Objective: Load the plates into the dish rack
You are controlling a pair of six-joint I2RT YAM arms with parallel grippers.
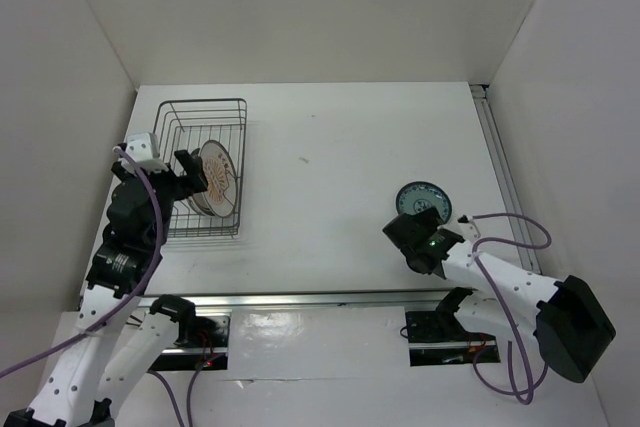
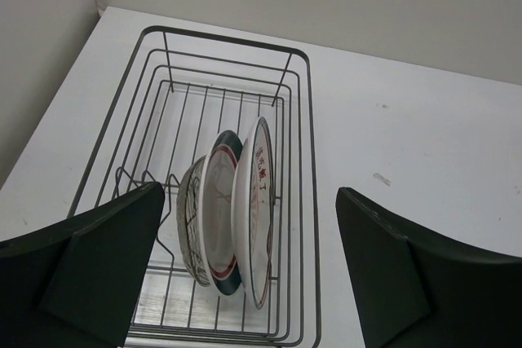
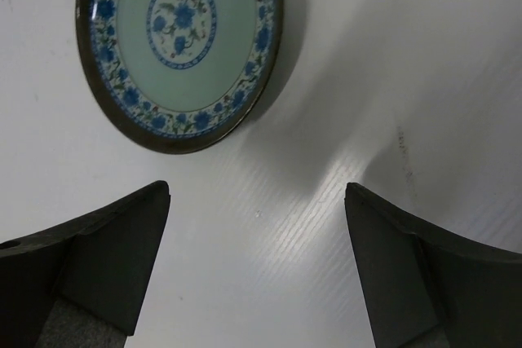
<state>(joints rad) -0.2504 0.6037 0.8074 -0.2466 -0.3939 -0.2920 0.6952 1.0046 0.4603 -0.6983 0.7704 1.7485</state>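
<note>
Plates point(image 2: 245, 218): three stood on edge in the dish rack point(image 2: 228, 38), the teal plate point(image 3: 183, 42) lay flat on the table point(image 1: 330, 147) just ahead of my right gripper point(image 3: 257, 189), so I reckoned one load left. Both it and the left gripper point(image 2: 249, 195) gaped empty. Only the left wrist view let me count the racked three.

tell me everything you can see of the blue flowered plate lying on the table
The plate is round and glossy and looks like glazed ceramic. It has a pale green well, a centre medallion of blue flowers, a white rim band of blue blossoms and a dark edge. It lies flat, face up, on the white table, on the robot's right side. Only the table touches it. The open right fingers hang just short of its near rim.
</note>
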